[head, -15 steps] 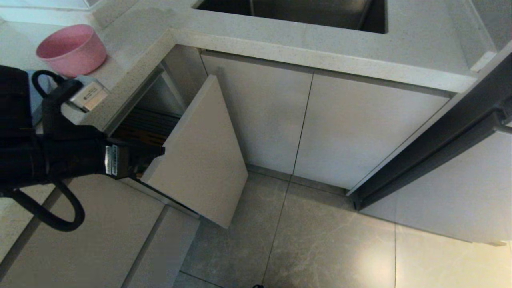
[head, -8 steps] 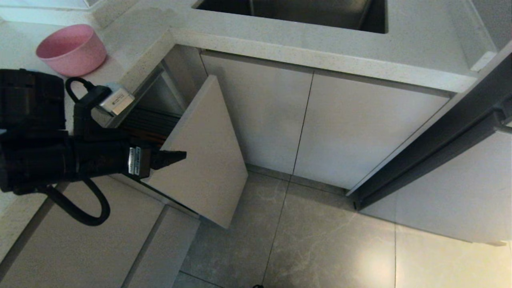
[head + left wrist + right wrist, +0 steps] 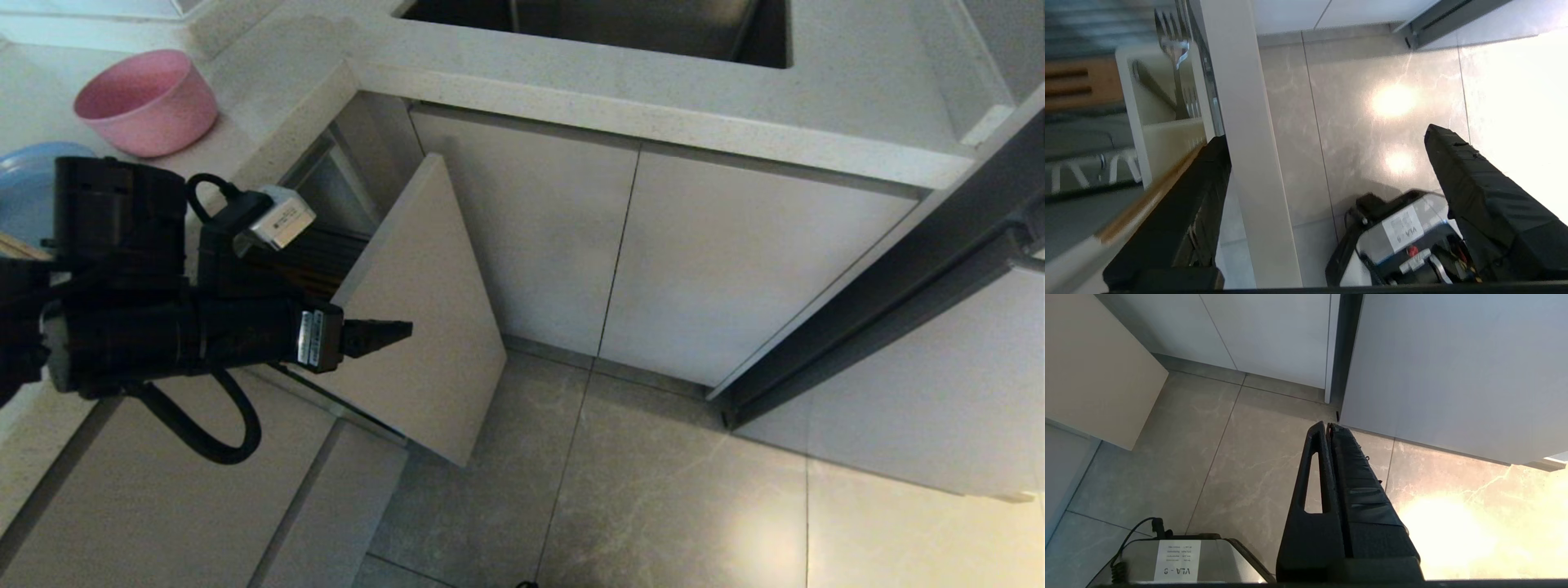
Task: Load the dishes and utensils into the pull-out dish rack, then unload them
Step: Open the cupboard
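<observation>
Both fingers of the left claw (image 3: 1327, 139) spread wide, straddling the rack's front panel (image 3: 1241, 122); right claw (image 3: 1329, 426) closed.

our arms: matte black, boxy links

left gripper (image 3: 400, 333) has ribbed black fingers (image 3: 1470, 171), a looping black cable (image 3: 204, 425) and a silver wrist camera (image 3: 282, 222); our base carries a label reading "vla".

Head view was pretty dim and greyish, with a soft glare patch on the floor tiles (image 3: 759, 531). Both wrist views had blown-out white glare on the floor (image 3: 1515, 102), and the rack side (image 3: 1090, 134) in the left wrist view was smeared with blur
</observation>
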Available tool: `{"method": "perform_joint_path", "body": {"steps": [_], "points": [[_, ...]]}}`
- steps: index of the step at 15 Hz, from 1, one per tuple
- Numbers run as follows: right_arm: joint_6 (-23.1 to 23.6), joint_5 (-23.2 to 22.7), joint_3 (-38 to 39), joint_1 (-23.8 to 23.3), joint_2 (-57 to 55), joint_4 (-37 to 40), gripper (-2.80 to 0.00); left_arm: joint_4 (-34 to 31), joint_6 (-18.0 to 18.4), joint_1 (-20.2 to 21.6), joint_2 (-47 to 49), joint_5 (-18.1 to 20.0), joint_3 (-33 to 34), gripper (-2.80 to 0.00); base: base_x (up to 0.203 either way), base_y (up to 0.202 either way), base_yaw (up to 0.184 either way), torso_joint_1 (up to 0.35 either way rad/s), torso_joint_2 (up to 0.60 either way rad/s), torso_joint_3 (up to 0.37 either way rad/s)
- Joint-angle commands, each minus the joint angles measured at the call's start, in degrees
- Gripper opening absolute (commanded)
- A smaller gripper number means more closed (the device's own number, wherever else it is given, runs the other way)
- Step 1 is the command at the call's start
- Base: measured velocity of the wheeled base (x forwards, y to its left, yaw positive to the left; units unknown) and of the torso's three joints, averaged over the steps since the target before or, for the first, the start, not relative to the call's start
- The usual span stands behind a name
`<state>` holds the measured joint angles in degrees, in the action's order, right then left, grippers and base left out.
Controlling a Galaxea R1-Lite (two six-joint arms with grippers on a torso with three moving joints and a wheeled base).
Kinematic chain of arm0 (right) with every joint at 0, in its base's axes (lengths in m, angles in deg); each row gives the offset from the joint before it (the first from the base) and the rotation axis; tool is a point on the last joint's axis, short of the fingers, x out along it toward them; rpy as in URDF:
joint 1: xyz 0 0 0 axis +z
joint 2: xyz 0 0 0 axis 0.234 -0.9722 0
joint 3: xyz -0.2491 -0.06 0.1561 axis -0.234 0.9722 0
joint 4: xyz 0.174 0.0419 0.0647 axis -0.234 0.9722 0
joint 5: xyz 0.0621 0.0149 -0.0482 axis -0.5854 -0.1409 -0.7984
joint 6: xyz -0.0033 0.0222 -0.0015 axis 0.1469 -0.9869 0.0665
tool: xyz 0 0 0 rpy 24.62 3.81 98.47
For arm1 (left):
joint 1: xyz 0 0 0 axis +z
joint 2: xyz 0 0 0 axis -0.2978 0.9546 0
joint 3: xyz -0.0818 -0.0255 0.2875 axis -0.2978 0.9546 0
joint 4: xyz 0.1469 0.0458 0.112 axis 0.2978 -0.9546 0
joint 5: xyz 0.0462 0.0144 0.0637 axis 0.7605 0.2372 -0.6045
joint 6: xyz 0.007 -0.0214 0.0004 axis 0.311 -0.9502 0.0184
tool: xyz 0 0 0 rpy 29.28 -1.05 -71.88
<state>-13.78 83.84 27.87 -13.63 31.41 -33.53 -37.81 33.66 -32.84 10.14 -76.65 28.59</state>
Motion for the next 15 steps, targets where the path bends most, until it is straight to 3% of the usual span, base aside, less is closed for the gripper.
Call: {"method": "perform_joint_path", "body": {"steps": [1,13,15], "points": [[-0.05,0.0,0.0,0.01,0.04,0.0,-2.8,0.58,-0.2,-1.11,0.69,0.18,0.0,0.0,0.0,0.0,0.0,0.0,0.0,0.0],[-0.05,0.0,0.0,0.01,0.04,0.0,-2.8,0.96,-3.06,-10.82,2.77,0.18,-0.8,0.0,0.0,0.0,0.0,0.0,0.0,0.0],[-0.05,0.0,0.0,0.01,0.04,0.0,-2.8,1.01,-4.94,-12.64,3.38,0.18,-2.05,0.0,0.0,0.0,0.0,0.0,0.0,0.0]]}}
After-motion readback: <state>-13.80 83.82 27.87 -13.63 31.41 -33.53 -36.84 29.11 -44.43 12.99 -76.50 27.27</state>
